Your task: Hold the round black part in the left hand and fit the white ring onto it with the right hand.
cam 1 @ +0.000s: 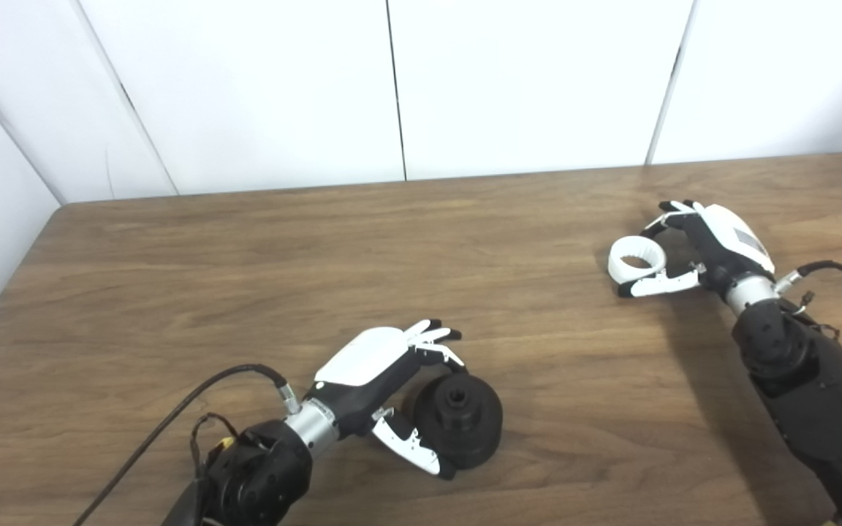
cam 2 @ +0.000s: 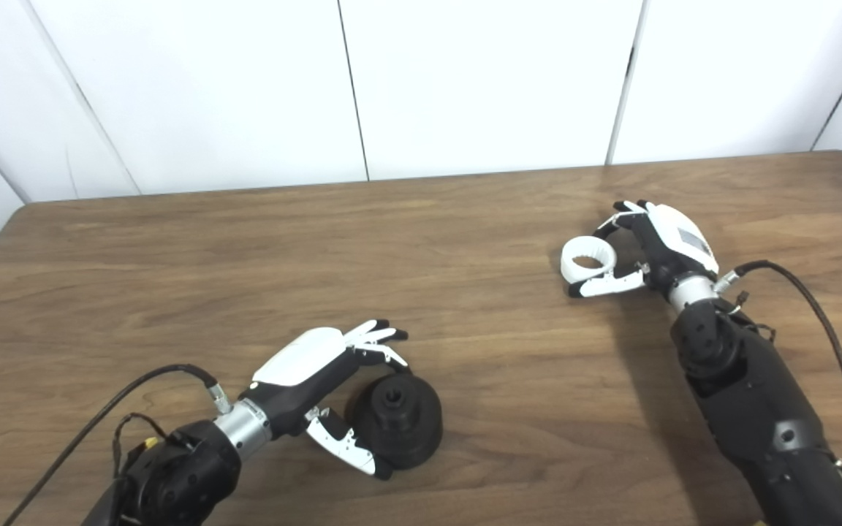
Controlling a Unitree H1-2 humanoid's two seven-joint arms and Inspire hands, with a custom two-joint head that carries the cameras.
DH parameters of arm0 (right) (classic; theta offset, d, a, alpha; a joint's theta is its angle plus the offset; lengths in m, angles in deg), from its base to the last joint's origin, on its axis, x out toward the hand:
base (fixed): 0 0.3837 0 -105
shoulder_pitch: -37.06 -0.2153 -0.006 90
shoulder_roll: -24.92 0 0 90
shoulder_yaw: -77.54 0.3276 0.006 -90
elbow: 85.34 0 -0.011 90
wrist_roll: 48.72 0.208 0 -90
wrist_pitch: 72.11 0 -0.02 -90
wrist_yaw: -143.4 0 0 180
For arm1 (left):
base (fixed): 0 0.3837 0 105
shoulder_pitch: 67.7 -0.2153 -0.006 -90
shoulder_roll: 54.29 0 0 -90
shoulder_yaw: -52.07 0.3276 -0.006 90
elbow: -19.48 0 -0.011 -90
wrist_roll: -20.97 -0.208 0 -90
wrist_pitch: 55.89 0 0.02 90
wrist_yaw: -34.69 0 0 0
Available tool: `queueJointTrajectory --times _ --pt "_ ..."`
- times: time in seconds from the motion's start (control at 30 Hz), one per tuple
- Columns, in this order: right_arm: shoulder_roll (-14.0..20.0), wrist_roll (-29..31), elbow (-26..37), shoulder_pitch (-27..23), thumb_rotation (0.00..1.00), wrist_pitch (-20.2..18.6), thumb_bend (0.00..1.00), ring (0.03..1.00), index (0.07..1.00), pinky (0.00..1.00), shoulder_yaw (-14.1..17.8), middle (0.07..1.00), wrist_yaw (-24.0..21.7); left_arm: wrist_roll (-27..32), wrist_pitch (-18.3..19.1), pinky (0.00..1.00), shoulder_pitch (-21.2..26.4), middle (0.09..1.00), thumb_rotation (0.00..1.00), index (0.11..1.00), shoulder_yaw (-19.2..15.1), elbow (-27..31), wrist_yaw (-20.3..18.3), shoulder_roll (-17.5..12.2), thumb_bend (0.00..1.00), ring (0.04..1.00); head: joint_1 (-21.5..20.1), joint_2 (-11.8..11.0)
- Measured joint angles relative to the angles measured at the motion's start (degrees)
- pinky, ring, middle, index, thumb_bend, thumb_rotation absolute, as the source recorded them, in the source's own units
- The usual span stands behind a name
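Note:
The round black part (cam 1: 465, 424) rests on the wooden table (cam 1: 245, 292) near the front, its hub and hole facing up. My left hand (cam 1: 392, 380) is cupped around its left side, thumb against the front and fingers over the back rim. At the right, the white ring (cam 1: 636, 257) sits low at the tabletop. My right hand (cam 1: 699, 248) is closed on it, thumb under its front and fingers curled behind it. The two hands are far apart.
White wall panels (cam 1: 392, 88) stand behind the table's far edge. Black cables (cam 1: 172, 416) trail from both wrists across the front of the table. Bare wood lies between the two hands.

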Motion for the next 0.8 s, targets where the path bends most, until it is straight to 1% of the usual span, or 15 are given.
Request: queueJointTrajectory --times 0.03,0.07,0.1,0.17,0.37,0.8 --pt "0.0 0.0 0.0 0.0 0.24 0.0 0.83 0.988 0.584 0.91 0.0 0.915 0.1 0.0 0.0 0.9 0.0 0.948 0.28 0.644 0.0 0.0 0.0 0.0 0.94 1.0 0.0 0.0" --pt "0.0 0.0 0.0 0.0 0.2 0.0 0.68 0.989 0.54 0.91 0.0 0.915 0.1 0.0 0.0 0.9 0.0 0.949 0.29 0.645 0.0 0.0 0.0 0.0 0.94 1.0 0.0 0.1" --pt "0.0 0.0 0.0 0.0 0.17 0.1 0.59 0.988 0.511 0.91 0.0 0.914 0.2 0.0 0.0 0.9 0.0 0.951 0.29 0.645 0.0 0.0 0.0 0.0 0.94 1.0 0.0 0.2" --pt "-0.1 0.2 -0.1 0.0 0.16 0.6 0.54 0.983 0.497 0.91 0.0 0.909 0.5 0.0 0.0 0.89 0.0 0.951 0.29 0.645 0.0 0.0 0.0 0.0 0.94 1.0 0.0 0.2" --pt "-0.4 0.2 -0.3 -0.1 0.15 1.8 0.52 0.978 0.49 0.91 0.1 0.903 1.4 0.0 0.1 0.9 0.0 0.953 0.29 0.646 -0.1 0.1 -0.1 0.0 0.94 1.0 -0.1 0.2" --pt "-0.5 0.2 -0.3 0.1 0.15 2.2 0.52 0.973 0.488 0.9 0.3 0.895 2.0 -0.1 0.4 0.89 0.0 0.946 0.29 0.641 -0.1 0.3 -0.4 0.0 0.94 1.0 -0.1 0.4"
